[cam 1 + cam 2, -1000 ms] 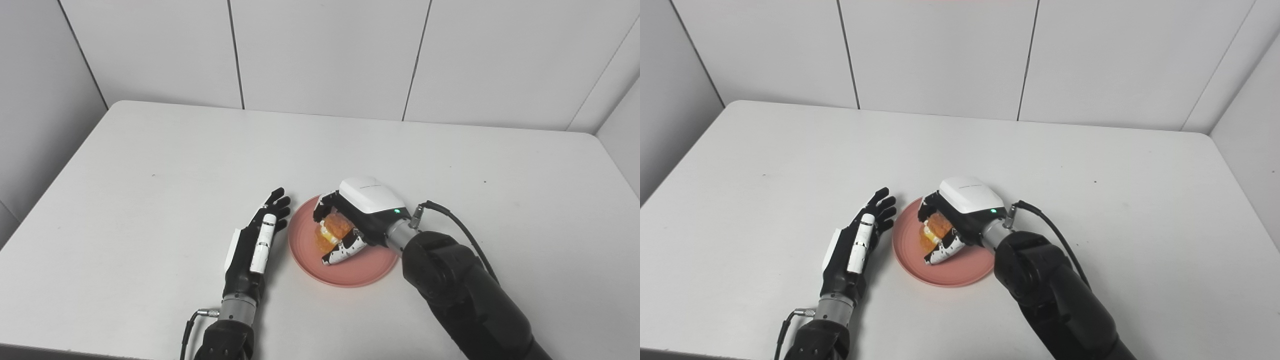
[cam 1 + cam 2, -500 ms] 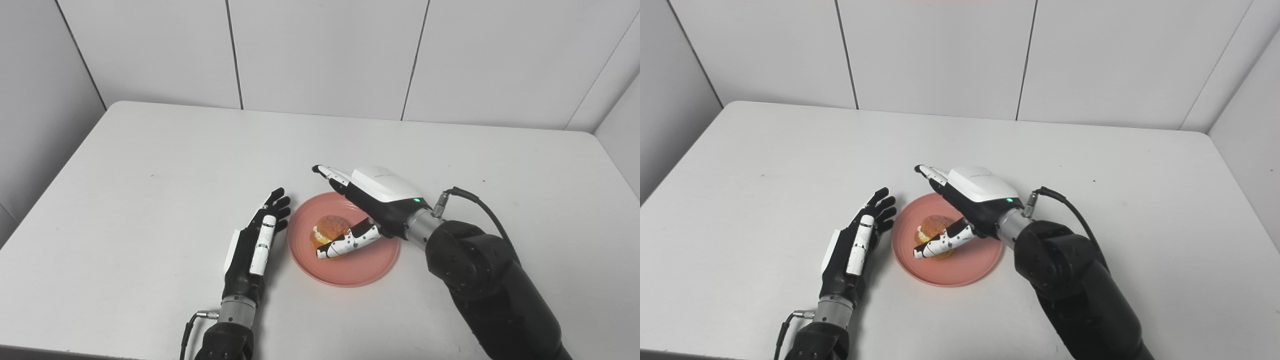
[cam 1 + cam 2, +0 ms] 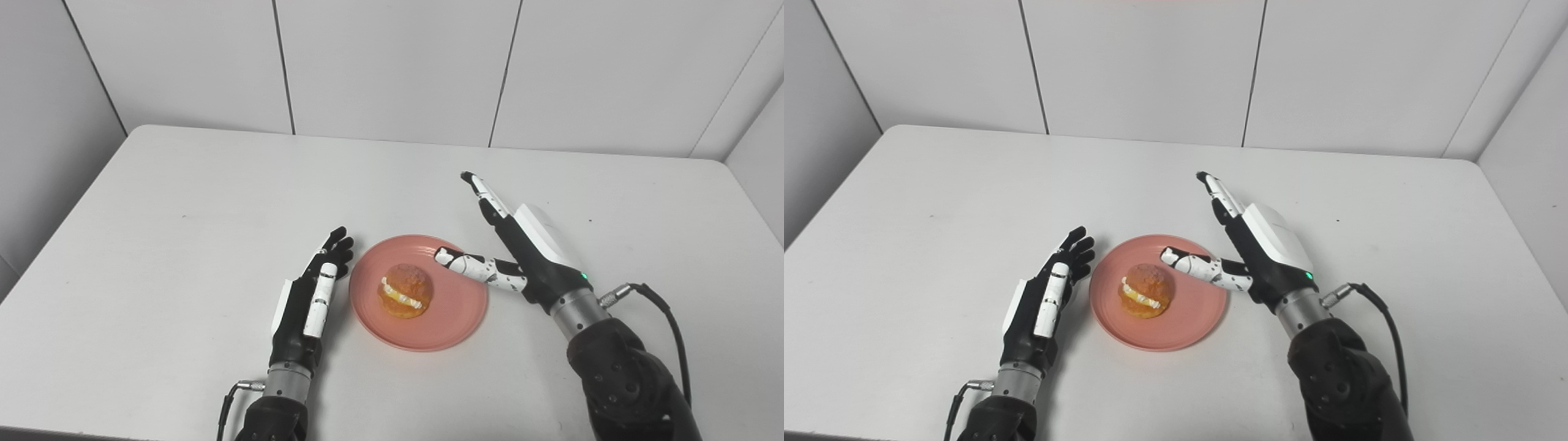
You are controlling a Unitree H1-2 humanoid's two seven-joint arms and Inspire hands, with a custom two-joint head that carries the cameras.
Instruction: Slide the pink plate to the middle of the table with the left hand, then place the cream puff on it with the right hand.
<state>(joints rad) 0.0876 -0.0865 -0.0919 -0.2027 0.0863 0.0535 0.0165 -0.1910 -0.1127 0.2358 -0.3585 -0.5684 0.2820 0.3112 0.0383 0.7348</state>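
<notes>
The pink plate is round and shallow with a low raised rim, lying flat near the middle of the white tabletop, a little toward the near edge. The cream puff sits on the plate, slightly left of its centre: a golden-brown, domed pastry, split across, with a band of white cream showing along its near side.

A white table stands in a corner — pale panelled walls behind.
</notes>
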